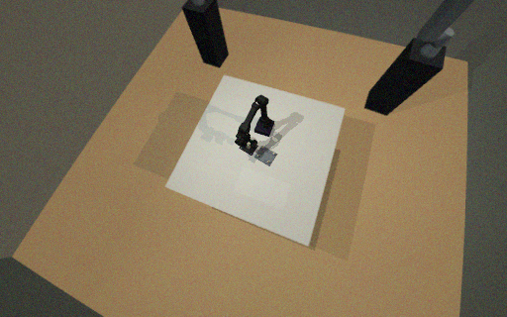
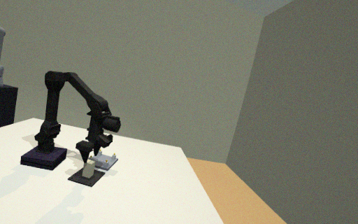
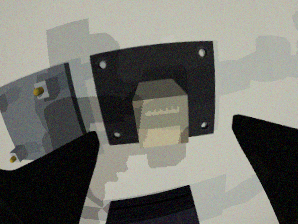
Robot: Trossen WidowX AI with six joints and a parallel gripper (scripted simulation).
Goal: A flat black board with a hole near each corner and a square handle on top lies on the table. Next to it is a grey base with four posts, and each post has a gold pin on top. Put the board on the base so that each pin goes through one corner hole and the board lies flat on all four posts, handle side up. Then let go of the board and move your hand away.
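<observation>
Black fingers spread wide, my hand (image 2: 90, 157) (image 3: 166, 131) should centre over the pale handle (image 2: 89, 169) (image 3: 162, 117), then sink straight before squeezing. Its board (image 2: 78, 178) (image 3: 120, 95) lies flat on the worktop (image 1: 238, 198) (image 2: 147, 189) (image 3: 245, 175), just beside the grey base (image 1: 266, 156) (image 2: 109, 165) (image 3: 27, 122).
</observation>
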